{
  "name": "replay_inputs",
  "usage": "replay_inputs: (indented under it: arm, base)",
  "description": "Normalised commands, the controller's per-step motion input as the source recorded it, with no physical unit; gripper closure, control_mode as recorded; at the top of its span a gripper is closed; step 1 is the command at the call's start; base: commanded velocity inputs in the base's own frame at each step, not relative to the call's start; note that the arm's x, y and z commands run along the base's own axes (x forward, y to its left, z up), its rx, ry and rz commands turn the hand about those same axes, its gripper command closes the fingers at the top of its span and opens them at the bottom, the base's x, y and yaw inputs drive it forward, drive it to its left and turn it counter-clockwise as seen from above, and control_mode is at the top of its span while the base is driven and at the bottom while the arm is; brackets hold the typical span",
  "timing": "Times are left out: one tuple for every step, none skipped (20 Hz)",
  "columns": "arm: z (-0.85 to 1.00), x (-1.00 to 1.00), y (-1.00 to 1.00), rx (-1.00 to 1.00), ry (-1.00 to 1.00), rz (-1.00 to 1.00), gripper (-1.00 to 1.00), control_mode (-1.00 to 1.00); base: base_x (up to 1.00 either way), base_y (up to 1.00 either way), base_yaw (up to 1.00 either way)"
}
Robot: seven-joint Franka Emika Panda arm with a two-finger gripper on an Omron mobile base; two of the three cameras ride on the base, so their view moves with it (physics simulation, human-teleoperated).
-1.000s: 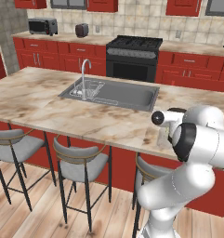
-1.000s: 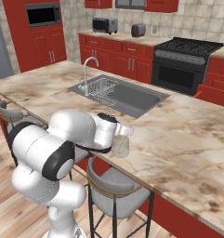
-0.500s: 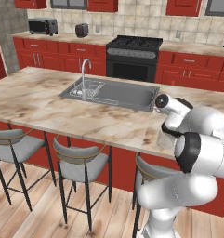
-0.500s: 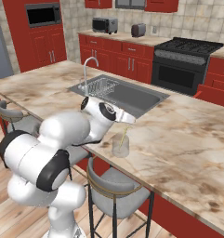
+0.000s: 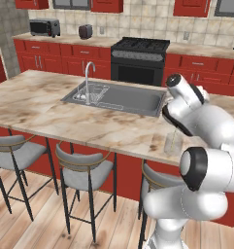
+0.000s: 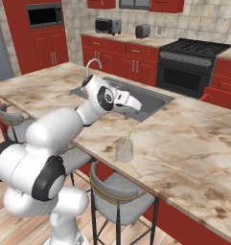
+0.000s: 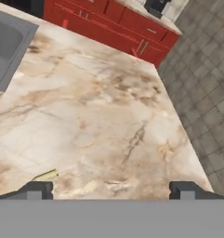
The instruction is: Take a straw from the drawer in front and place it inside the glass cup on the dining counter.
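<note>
The straw (image 6: 127,140) stands tilted inside the glass cup (image 6: 124,150) near the dining counter (image 6: 198,143)'s front edge — placement looks done. The gripper (image 7: 111,189), spread wide and empty, hangs above. Next — probably just clear the arm without knocking the cup.

1. No text, label, brand, number or sign can be read in any view.
2. The small dark microwave (image 5: 44,27) and the black stove with its oven front (image 5: 139,60), both on the far wall well beyond the gripper, carry no legible markings.
3. The red cabinet fronts (image 7: 114,29) ahead of the gripper are plain.
</note>
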Motion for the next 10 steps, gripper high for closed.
replay_inputs:
  arm:
    - [0.56, -0.47, 0.00, 0.00, 0.18, 0.00, -1.00, -1.00]
    - [0.53, -0.51, 0.00, 0.00, 0.16, 0.00, -1.00, -1.00]
    - [0.54, -0.56, 0.00, 0.00, 0.12, 0.00, -1.00, -1.00]
    - [0.54, -0.60, 0.03, 0.00, 0.08, 0.00, -1.00, -1.00]
    - [0.46, -0.59, 0.09, 0.00, 0.05, 0.00, -1.00, -1.00]
    - [0.44, -0.60, 0.17, 0.00, 0.05, 0.00, -1.00, -1.00]
    - [0.39, -0.66, 0.22, 0.00, 0.03, 0.00, -1.00, -1.00]
    - [0.26, -0.71, 0.28, 0.00, 0.00, 0.03, -1.00, -1.00]
    - [0.21, -0.78, 0.32, 0.00, 0.00, 0.05, -1.00, -1.00]
    - [0.19, -0.79, 0.38, 0.00, 0.00, 0.07, -1.00, -1.00]
  base:
    - [0.00, 0.00, 0.00]
    - [0.00, 0.00, 0.00]
    - [0.00, 0.00, 0.00]
    - [0.00, 0.00, 0.00]
    - [0.00, 0.00, 0.00]
    - [0.00, 0.00, 0.00]
    - [0.00, 0.00, 0.00]
    - [0.00, 0.00, 0.00]
    - [0.00, 0.00, 0.00]
    - [0.00, 0.00, 0.00]
